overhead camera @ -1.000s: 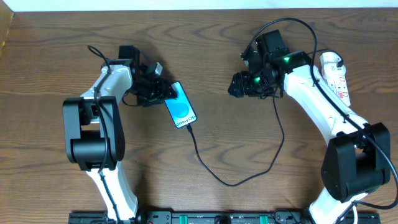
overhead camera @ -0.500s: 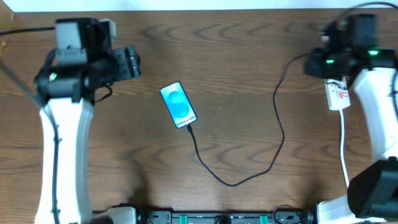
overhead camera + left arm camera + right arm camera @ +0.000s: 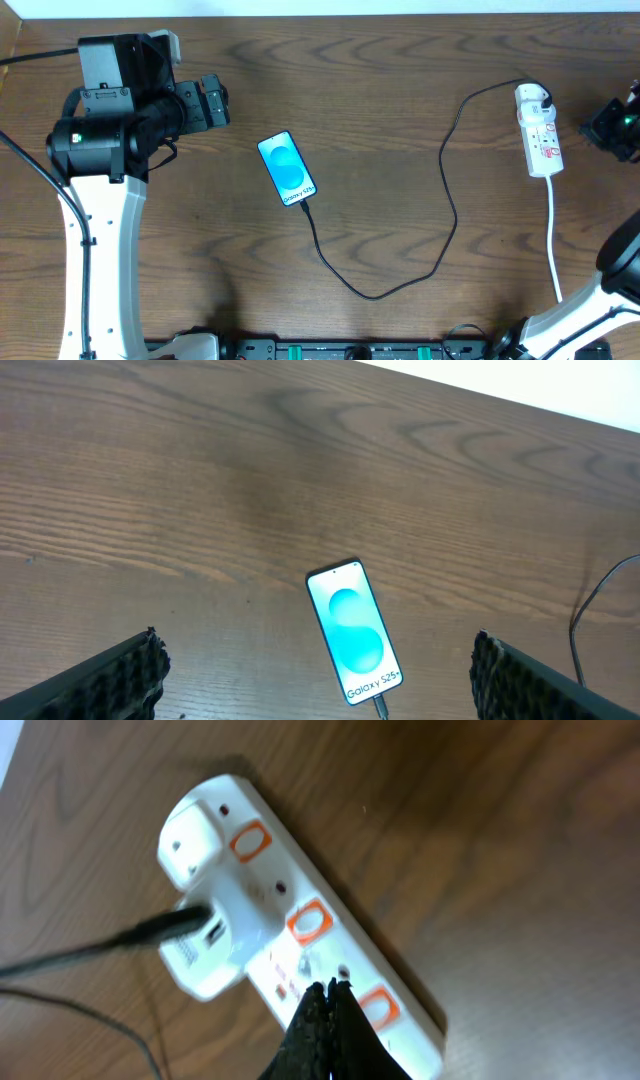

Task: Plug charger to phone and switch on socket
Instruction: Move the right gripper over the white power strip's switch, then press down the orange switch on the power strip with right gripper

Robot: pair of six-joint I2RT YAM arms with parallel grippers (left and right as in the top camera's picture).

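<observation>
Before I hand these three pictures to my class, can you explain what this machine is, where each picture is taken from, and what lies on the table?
It is a robot with two arms at a wooden table, each ending in a two-finger gripper. One picture looks straight down from above. There the left arm stands at the left and the right arm is at the far right edge. The other two come from cameras on the wrists.

On the table lie a phone with a lit blue screen, a black charger cable plugged into its lower end, and a white socket strip holding the cable's white plug.

The left gripper is open above the phone. The right gripper is shut near the socket. Neither holds anything.
</observation>
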